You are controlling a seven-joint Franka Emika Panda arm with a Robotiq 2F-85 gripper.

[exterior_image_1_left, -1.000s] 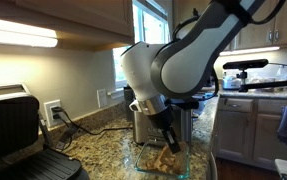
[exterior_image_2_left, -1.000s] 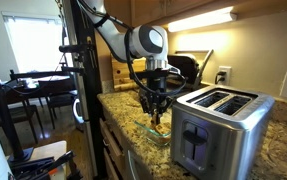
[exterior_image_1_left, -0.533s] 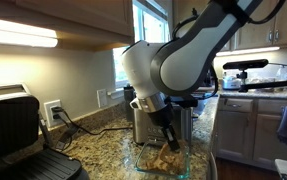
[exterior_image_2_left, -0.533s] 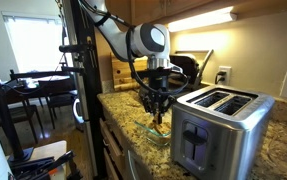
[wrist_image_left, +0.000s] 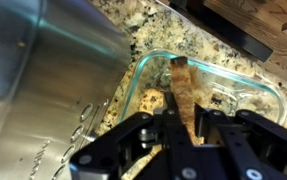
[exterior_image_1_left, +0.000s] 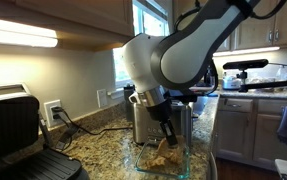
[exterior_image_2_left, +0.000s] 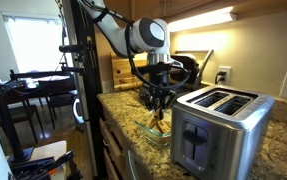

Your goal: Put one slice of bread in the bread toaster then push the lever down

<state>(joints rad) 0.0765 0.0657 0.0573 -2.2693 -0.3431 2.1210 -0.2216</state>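
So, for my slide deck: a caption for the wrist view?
Pincer grips a tan slice of bread on edge over the clear glass dish, beside the brushed-steel toaster.

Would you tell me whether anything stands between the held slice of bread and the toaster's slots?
Nothing separate is visible. The gripper holds the slice of bread over the glass dish, beside the bread toaster; only the toaster's side wall lies between.

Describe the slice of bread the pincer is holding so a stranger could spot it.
Beside the steel toaster sits a clear glass dish. The slice of bread stands on edge over it, pinched in the pincer; the other slices lie flat.
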